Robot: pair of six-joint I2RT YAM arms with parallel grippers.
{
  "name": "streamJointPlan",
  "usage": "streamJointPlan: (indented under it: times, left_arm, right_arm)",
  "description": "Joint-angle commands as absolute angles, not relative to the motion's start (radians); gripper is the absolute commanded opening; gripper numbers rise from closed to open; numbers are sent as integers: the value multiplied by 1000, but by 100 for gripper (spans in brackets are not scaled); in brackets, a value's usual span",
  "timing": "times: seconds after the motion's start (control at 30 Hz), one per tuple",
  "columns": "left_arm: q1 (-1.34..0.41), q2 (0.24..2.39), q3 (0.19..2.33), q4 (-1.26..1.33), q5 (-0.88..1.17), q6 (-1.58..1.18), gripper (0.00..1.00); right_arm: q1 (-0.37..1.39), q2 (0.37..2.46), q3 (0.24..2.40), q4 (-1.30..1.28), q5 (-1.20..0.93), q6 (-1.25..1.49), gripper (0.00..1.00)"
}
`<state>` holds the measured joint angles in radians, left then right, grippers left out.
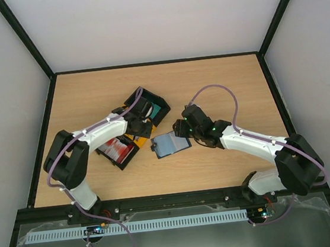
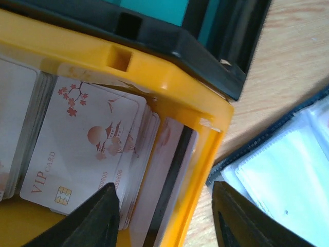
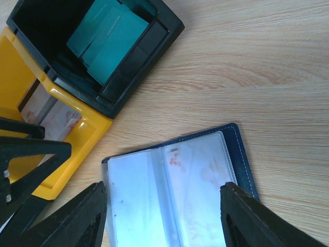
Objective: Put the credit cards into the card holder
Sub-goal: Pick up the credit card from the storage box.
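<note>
The navy card holder (image 1: pixel 170 143) lies open on the table, clear sleeves up; a whitish card with red marks shows inside its right sleeve (image 3: pixel 205 170). My right gripper (image 3: pixel 163 206) is open just above it, its fingers level with the holder's two outer sides; in the top view the right gripper (image 1: pixel 185 131) is at the holder's right edge. Whitish credit cards (image 2: pixel 82 139) with red prints stand stacked in a yellow tray (image 2: pixel 169 77). My left gripper (image 2: pixel 164 206) is open and empty astride the tray's right wall, one finger over the cards and one outside beside the holder (image 2: pixel 288 164).
A black tray (image 3: pixel 144 56) holding teal cards (image 3: pixel 110 43) touches the yellow tray (image 3: pixel 77 149) at the back. Another black tray with red-and-white cards (image 1: pixel 117 148) lies left of the holder under the left arm. The left fingers (image 3: pixel 31 154) show close to the right gripper.
</note>
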<state>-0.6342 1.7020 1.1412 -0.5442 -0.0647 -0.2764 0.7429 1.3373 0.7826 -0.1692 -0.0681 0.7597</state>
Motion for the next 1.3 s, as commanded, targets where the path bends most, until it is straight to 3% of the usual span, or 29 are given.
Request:
streamJointPlan:
  times: [0.0,0.33,0.7,0.83,1.17,1.27]
  left_arm:
    - [-632,1736,1181,-555,-92,-254,46]
    - [-631,1768,1202,-569,-111,-239,16]
    - [-630,1793,1194,-568,-146,-238,13]
    - [-630,1785,1195,-568,-145,-240,3]
    - [-630,1528,1270,-668,-164,-329,2]
    - [-632,1419,1308,-678,-82,-370,2]
  right_arm:
    - [733,1344,766,-158,-70,756,59]
    - [724,1346,759,-160,-48,760,59]
    - [721,1365,768,-168,-26,780,59]
    - [720,1385,787,-184,-7,797,59]
    - [713,1269,851,-217,-17,854,59]
    - [704,1162,851,-138,-195,847,58]
